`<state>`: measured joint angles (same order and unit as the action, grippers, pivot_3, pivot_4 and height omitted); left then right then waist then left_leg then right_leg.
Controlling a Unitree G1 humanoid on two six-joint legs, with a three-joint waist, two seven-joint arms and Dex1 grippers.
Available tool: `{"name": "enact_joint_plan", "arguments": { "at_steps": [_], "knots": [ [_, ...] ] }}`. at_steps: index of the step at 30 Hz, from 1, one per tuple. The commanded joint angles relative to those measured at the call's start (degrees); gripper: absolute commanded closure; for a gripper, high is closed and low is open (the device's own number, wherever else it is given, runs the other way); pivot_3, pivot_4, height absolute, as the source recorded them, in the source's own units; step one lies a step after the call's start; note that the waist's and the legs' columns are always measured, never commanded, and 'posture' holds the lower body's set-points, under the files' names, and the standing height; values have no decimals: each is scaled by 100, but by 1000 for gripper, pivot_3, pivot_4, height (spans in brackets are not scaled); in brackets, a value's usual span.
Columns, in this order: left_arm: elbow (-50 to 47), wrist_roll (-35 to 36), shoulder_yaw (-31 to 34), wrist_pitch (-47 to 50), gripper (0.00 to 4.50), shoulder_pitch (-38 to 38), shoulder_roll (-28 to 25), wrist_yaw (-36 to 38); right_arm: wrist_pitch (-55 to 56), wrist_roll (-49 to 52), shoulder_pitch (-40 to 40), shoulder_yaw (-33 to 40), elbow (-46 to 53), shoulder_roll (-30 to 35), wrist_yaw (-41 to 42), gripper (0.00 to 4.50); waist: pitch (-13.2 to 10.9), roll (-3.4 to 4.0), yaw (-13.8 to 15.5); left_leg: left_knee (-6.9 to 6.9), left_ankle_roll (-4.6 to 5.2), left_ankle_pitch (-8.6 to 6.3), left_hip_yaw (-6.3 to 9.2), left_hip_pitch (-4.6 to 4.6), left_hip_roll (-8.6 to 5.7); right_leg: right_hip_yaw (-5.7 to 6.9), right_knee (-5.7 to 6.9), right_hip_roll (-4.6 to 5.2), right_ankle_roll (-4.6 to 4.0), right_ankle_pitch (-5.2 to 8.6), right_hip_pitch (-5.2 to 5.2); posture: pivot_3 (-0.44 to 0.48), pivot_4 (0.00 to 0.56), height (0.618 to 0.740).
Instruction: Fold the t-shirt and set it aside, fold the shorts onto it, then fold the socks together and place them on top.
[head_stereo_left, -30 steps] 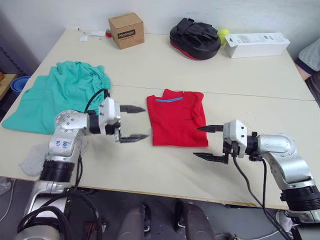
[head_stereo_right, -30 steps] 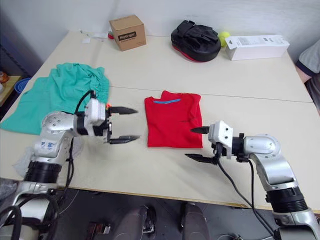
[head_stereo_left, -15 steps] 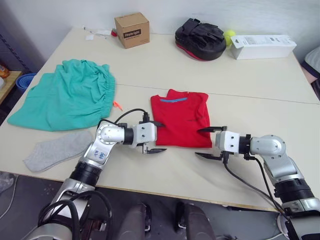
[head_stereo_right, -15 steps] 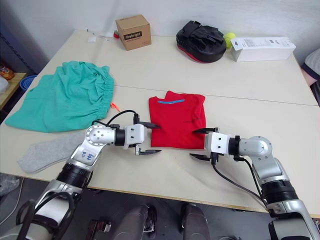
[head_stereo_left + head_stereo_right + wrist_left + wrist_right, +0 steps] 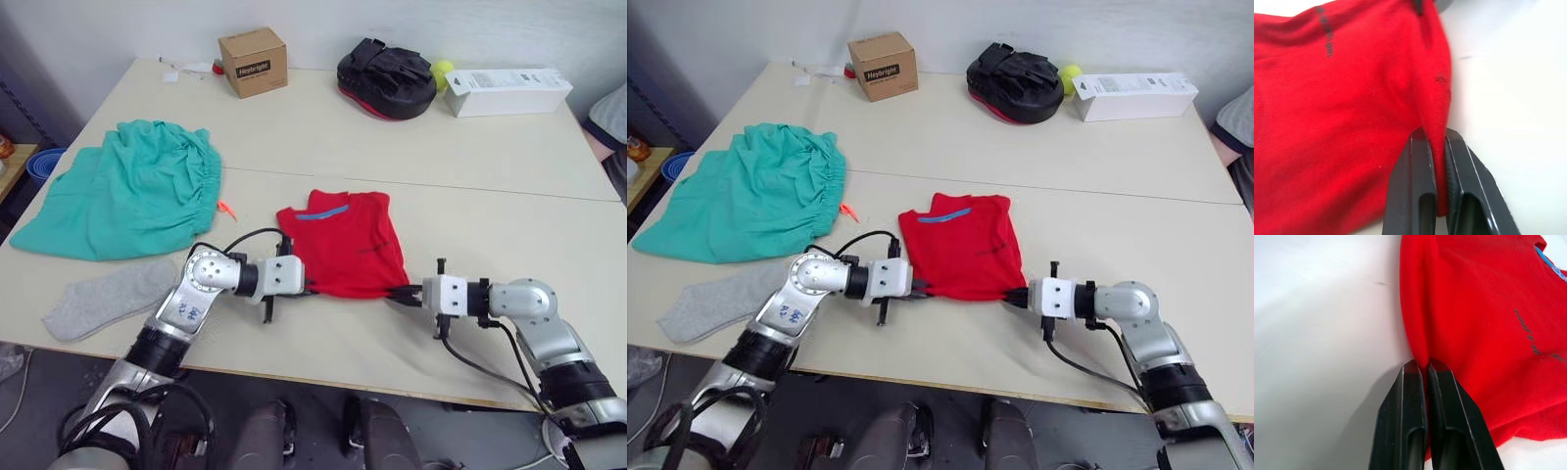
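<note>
Left eye view shows the t-shirt (image 5: 343, 245) lying partly folded near the middle of the worktop (image 5: 490, 225), collar away from the robot and hem toward it. The left tool (image 5: 302, 290) is closed on the hem's left corner, and the left wrist view shows red cloth pinched between its two fingers. The right tool (image 5: 400, 294) is closed on the hem's right corner in the same way. I think both corners are held together so that the shirt can be pulled toward the near edge of the worktop, with the hem still nearest the robot. The shorts (image 5: 127, 191) lie spread at the left side of the worktop, well apart from the shirt, and the socks (image 5: 108, 296) lie flat just in front of them near the edge; both seem to wait for later steps.
</note>
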<state>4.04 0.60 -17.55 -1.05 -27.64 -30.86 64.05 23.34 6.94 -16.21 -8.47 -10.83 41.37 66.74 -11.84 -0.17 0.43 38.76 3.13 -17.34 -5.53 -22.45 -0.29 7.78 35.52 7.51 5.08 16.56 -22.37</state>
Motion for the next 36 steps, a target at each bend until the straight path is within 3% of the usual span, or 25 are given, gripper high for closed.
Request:
{"name": "enact_joint_plan", "arguments": {
  "at_steps": [1, 6, 10, 13, 19, 22, 24, 27, 28, 32, 36],
  "knots": [
    [-748, 317, 91, 76, 4483, 354, -451, 439, -374, 343, 589, 83, 867, 375, 263, 4500, 0, 0, -5, -2, -4, -3, 1, 1, 2, -1, -2, 0, -1, 0, 0, 0, 150, 740],
    [-1224, 550, 215, -65, 4483, 710, -903, 642, -984, 657, 1664, 180, 2205, 698, 197, 4500, -1, 3, 47, -4, -6, -21, 4, 2, 2, -7, -29, 6, -3, 2, -1, 0, 150, 740],
    [-1245, 618, 226, -145, 4483, 878, -1031, 672, -1303, 637, 1999, 264, 2495, 668, -99, 4500, -1, 3, 78, -4, -34, -48, 2, 5, 3, -13, -27, 6, -3, 2, -3, 0, 150, 740],
    [-1225, 698, 248, -78, 4500, 912, -1132, 790, -1543, 841, 2104, 272, 2595, 673, -89, 3801, -1, 3, 86, -3, -34, -48, 1, 4, 3, -12, -26, 5, -4, 2, -5, 0, 150, 740],
    [-1484, 1442, 653, 593, 2716, 864, -1443, 1130, -3147, 2294, 2206, 666, 3391, 1249, 407, 1742, -4, 7, 89, -3, 1, -34, 2, 3, 4, -12, -30, 5, -4, 2, -5, 0, 150, 740],
    [-1692, 2243, 1075, 1656, 1738, 720, -1687, 1279, -4484, 3372, 1548, 929, 3538, 1466, 312, 666, -5, 5, 62, -3, 3, -35, 6, 3, 8, -13, -29, 6, -8, 4, -5, 0, 150, 740],
    [-1618, 2535, 1271, 2430, 1100, 491, -1689, 999, -5081, 3693, 923, 1002, 3287, 1216, -129, 12, -5, 6, 56, -2, 3, -35, 7, 3, 10, -13, -29, 6, -10, 5, -6, 0, 150, 740],
    [-1329, 2820, 1614, 3338, 123, 100, -1381, 210, -5511, 3467, 6, 882, 2719, 769, -733, 0, -5, 6, 70, -2, 2, -35, 10, 3, 9, -10, -28, 6, -13, 7, -6, 0, 150, 740],
    [-1188, 2765, 1686, 3490, 21, -23, -1260, -83, -5505, 3182, -242, 738, 2510, 681, -840, 0, -5, 6, 78, -3, 1, -35, 9, 2, 8, -10, -28, 6, -13, 7, -8, 0, 150, 740],
    [-509, 2100, 1611, 3841, 21, -413, -966, -1171, -5290, 2153, -984, 147, 1655, 322, -1132, 0, -4, 4, 96, -4, 6, -31, 3, -10, 3, -3, -15, -4, -11, 7, -10, 0, 150, 740],
    [-181, 1766, 1338, 3868, 21, -629, -782, -1413, -5012, 1512, -1440, -115, 945, -73, -1297, 0, -4, 3, 85, 19, 13, -27, -7, -52, 0, 2, -5, -9, -2, 3, -40, 0, 150, 740]
  ]
}}
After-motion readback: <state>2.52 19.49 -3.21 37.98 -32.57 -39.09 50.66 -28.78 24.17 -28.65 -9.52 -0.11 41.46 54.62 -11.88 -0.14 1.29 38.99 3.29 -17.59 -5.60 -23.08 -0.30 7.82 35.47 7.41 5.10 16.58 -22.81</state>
